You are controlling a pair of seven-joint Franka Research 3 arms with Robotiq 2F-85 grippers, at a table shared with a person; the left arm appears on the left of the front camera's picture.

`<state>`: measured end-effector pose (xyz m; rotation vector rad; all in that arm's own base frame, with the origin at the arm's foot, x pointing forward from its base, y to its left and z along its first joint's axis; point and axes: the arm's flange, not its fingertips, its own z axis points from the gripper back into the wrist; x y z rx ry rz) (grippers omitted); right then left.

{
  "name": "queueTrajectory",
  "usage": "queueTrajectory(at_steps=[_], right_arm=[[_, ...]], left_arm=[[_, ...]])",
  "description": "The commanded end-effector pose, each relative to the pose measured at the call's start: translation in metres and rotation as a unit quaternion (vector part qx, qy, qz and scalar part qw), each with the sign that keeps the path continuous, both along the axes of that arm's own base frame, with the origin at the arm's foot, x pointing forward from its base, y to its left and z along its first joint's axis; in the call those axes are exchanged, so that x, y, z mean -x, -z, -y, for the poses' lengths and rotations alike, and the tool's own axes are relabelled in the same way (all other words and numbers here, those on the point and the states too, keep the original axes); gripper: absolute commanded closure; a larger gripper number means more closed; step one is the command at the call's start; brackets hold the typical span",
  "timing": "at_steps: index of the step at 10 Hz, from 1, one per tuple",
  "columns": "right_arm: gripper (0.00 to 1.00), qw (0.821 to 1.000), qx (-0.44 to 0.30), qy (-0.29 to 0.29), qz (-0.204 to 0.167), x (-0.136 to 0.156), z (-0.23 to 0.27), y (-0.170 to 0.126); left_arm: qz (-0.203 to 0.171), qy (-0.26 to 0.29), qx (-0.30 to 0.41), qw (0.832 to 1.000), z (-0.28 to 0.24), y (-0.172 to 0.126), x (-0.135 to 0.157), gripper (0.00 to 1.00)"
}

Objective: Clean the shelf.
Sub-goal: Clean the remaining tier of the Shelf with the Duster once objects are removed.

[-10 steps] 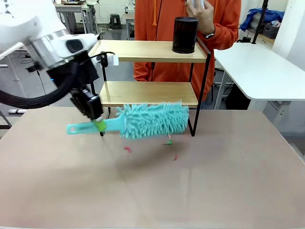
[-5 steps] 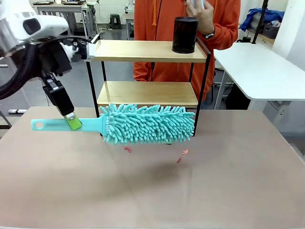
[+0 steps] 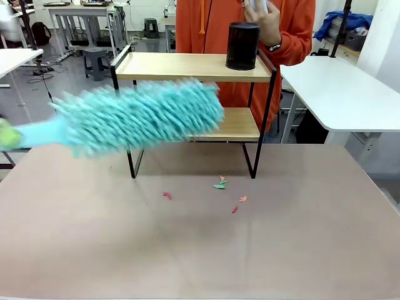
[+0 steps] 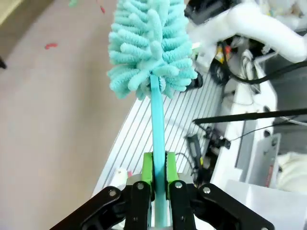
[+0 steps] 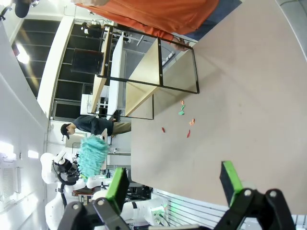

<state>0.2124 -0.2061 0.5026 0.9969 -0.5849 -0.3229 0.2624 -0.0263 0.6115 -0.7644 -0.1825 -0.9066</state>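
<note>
The shelf (image 3: pixel 181 66) stands at the table's far side, two wooden boards in a black frame, with a black cylinder (image 3: pixel 242 45) on its top board. A teal fluffy duster (image 3: pixel 137 117), blurred, hangs level in front of the shelf's left half and covers most of the lower board. Its handle runs off the left edge, where a green pad (image 3: pixel 5 134) of my left gripper shows. In the left wrist view my left gripper (image 4: pixel 159 167) is shut on the duster's handle (image 4: pixel 157 120). My right gripper (image 5: pixel 173 181) hangs open over the table, far from the shelf (image 5: pixel 144 72).
Small red, green and pink scraps (image 3: pixel 220 185) lie on the brown table (image 3: pixel 200 250) just in front of the shelf. A person in an orange top (image 3: pixel 294 31) stands behind it, one hand raised. A white side table (image 3: pixel 344 94) stands to the right.
The duster has swung up and to the left, from low by the shelf's feet to the height of the lower board. My left arm has gone off the left edge.
</note>
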Motion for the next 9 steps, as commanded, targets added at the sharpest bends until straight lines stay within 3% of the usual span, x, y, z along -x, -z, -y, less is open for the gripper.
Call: queueTrajectory(at_steps=[1,3,4,5,8,9], right_arm=[[0.0,1.0,-0.001,-0.004,0.016,-0.002,-0.001,-0.001],[0.0,1.0,-0.001,-0.004,0.016,-0.002,-0.001,-0.001],[0.0,1.0,-0.001,-0.004,0.016,-0.002,-0.001,-0.001],[0.0,1.0,-0.001,-0.004,0.016,-0.002,-0.001,-0.001],[0.0,1.0,-0.001,-0.004,0.016,-0.002,-0.001,-0.001],[0.0,1.0,-0.001,-0.004,0.016,-0.002,-0.001,-0.001]], left_arm=[[0.032,-0.103,0.113,0.988,-0.079,-0.002,0.03,0.88],[0.03,-0.256,0.212,0.943,-0.156,0.017,0.043,0.88],[-0.01,-0.32,0.242,0.916,-0.18,0.031,0.043,0.88],[-0.062,-0.411,0.231,0.88,-0.196,0.048,0.036,0.88],[-0.201,-0.47,0.141,0.848,-0.19,0.085,-0.015,0.88],[-0.229,-0.531,0.112,0.808,-0.182,0.09,-0.033,0.88]])
